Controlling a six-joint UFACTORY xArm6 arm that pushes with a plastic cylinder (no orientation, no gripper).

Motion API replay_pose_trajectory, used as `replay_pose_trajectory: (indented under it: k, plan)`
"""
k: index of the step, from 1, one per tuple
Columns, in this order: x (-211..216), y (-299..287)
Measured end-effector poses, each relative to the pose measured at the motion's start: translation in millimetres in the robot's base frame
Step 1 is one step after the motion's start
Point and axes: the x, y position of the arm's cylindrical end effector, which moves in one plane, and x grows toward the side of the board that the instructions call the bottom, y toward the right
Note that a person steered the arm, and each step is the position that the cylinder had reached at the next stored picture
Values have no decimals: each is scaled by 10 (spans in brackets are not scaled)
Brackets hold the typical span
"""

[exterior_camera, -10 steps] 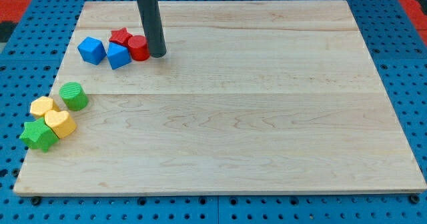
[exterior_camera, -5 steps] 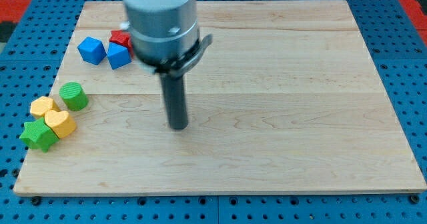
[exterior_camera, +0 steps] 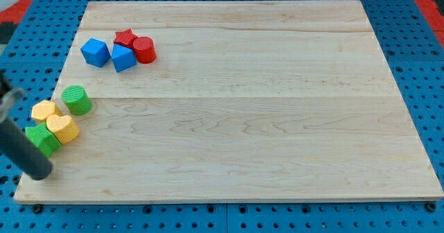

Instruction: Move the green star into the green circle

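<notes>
The green star (exterior_camera: 46, 140) lies near the board's left edge, partly hidden by my rod. It touches a yellow heart (exterior_camera: 63, 129), with a yellow hexagon-like block (exterior_camera: 44, 111) just above. The green circle, a cylinder (exterior_camera: 76, 100), stands up and to the right of them. My tip (exterior_camera: 40, 173) is at the view's lower left, just below and left of the green star, close to it.
A blue cube (exterior_camera: 95, 52) (exterior_camera: 123, 57), a blue triangle, a red star (exterior_camera: 126, 38) and a red cylinder (exterior_camera: 144, 50) cluster at the board's upper left. The wooden board (exterior_camera: 263, 122) lies on a blue pegboard surface; its left edge runs beside the tip.
My rod has swept from the red cylinder at the upper left, across the board's middle, to the lower left corner beside the green star. The blocks have not visibly moved.
</notes>
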Motion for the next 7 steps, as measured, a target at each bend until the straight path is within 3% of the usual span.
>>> replay_pose_trajectory:
  k: [3,5,7]
  plan:
    - [-28,26]
    - [376,-271]
    - [-41,-515]
